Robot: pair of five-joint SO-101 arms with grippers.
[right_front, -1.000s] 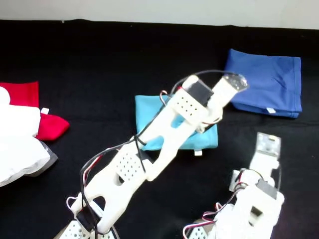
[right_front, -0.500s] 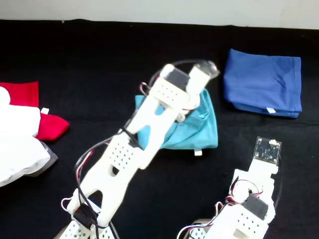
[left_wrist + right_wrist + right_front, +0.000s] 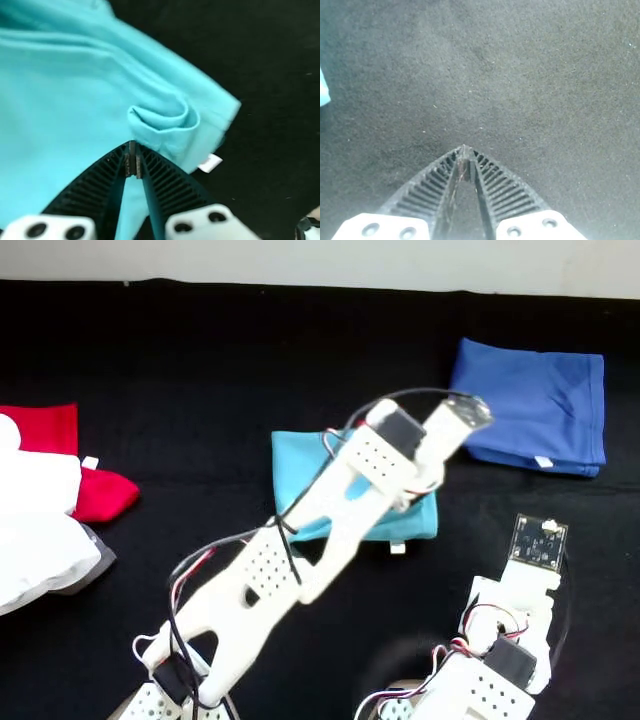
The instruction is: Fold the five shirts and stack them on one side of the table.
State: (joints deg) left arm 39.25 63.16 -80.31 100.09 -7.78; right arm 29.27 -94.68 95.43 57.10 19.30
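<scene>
A folded teal shirt (image 3: 300,465) lies at the middle of the black table (image 3: 200,360). My left arm (image 3: 380,460) stretches across it toward the folded blue shirt (image 3: 530,405) at the back right. In the left wrist view my left gripper (image 3: 132,160) is shut on a puckered fold of the teal shirt (image 3: 75,90) near its edge, beside a white tag (image 3: 210,162). My right arm (image 3: 520,600) stands at the front right. Its gripper (image 3: 464,150) is shut with nothing in it, over bare black cloth.
A red shirt (image 3: 60,440) and white shirts (image 3: 35,520) lie bunched at the left edge, with a grey piece (image 3: 95,558) under them. Bare table stretches along the back and between the left pile and the teal shirt.
Half a second ago my left arm had swung back and left, lifting the teal shirt's right side. It has now swung right again and the shirt lies flat. My right arm rose slightly.
</scene>
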